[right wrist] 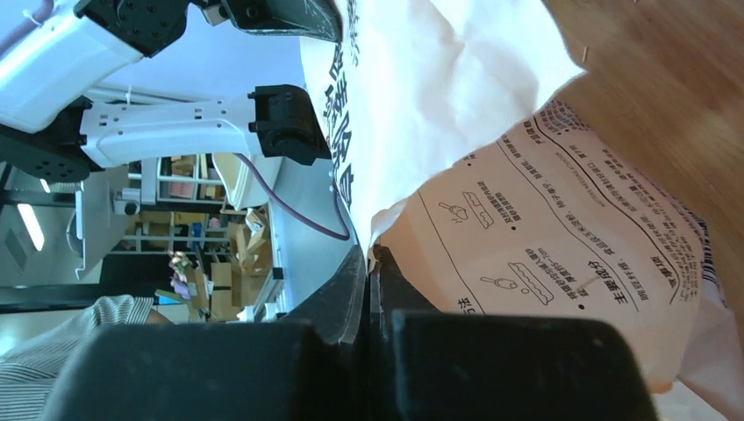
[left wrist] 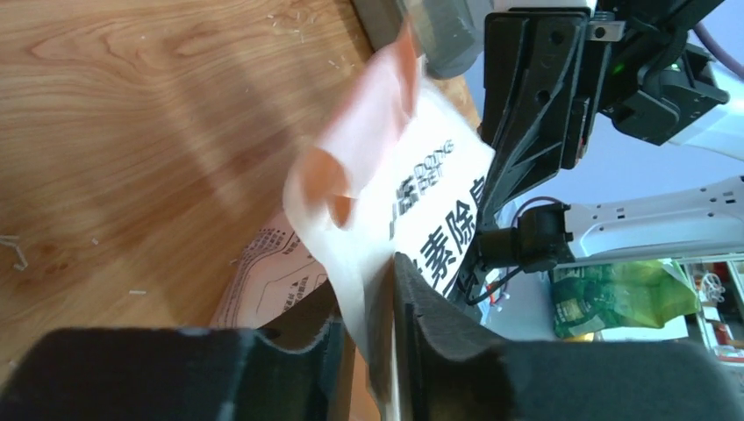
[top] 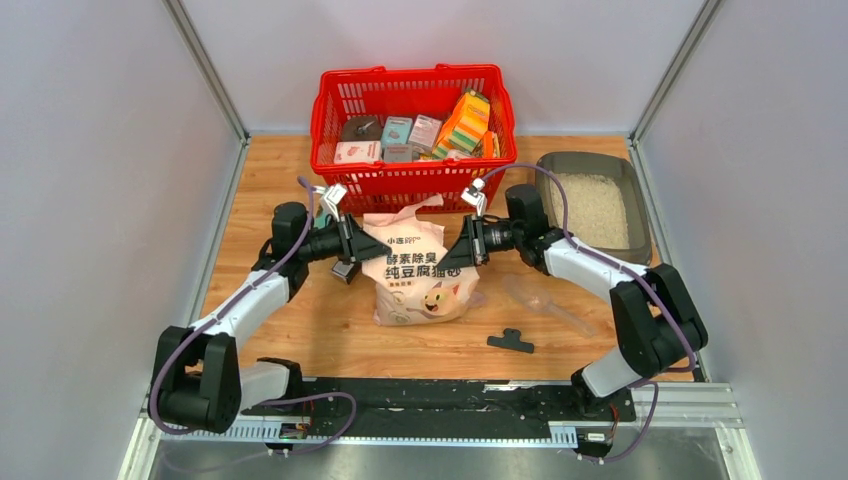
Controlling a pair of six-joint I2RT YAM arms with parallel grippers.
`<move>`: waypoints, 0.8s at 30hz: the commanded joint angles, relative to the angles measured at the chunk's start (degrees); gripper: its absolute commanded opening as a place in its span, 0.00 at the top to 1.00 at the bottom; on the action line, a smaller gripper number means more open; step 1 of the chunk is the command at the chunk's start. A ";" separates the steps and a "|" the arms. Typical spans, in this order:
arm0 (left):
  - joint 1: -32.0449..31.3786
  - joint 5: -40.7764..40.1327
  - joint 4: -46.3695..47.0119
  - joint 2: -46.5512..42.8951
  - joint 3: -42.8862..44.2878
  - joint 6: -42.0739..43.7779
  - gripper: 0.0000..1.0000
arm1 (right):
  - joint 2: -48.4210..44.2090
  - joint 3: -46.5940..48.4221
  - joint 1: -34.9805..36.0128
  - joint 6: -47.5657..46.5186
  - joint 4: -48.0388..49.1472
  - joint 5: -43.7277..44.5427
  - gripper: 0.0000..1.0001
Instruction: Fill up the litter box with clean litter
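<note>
**Q:** Entry one: which step is in hand?
**A:** I log it as opening the bag (top: 420,275). It stands mid-counter, just in front of the red basket (top: 415,185), and I have it taken at the top from both sides.

**Q:** Jaws?
**A:** Left jaws: closed onto the bag's upper left edge, with the film between the pads (left wrist: 439,351). Right jaws: pressed together, pinching the upper right edge.

**Q:** Arms?
**A:** Left arm (top: 250,300) and right arm (top: 590,265): both reach in low from the near edge. The forearms angle inward and the wrists face each other across the bag.

**Q:** Task items?
**A:** Litter box (top: 585,157): far right corner of the counter (top: 300,330), apart from the bag. Clean litter (top: 592,208): a pale layer already covers its floor. The rest, I judge, is in the bag.

**Q:** Next move?
**A:** My judgement: draw the two grips apart to part the mouth without toppling the bag. What looks like a clear scoop (top: 545,300) lies between bag and box, ready for the transfer.
</note>
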 commanded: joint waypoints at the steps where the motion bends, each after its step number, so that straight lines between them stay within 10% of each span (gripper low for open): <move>1: 0.46 2.96 3.28 0.74 2.62 -6.48 0.81 | -0.11 2.11 -1.65 6.65 4.44 -6.33 1.00; 3: 1.60 3.58 -4.34 2.66 6.73 -7.81 1.00 | 1.74 3.69 -3.05 10.24 3.74 -9.95 1.00; 8: 3.54 16.22 -28.54 14.97 18.70 -9.38 1.00 | 5.35 10.45 -4.11 8.35 -6.87 -20.24 1.00; 14: 5.47 18.70 -23.75 15.78 17.67 -23.43 1.00 | 7.97 18.81 -4.20 -16.07 -34.35 -25.43 1.00; 24: 5.47 15.98 -26.97 14.99 18.01 -24.08 0.88 | 8.96 19.09 -2.36 -14.08 -33.97 -22.89 1.00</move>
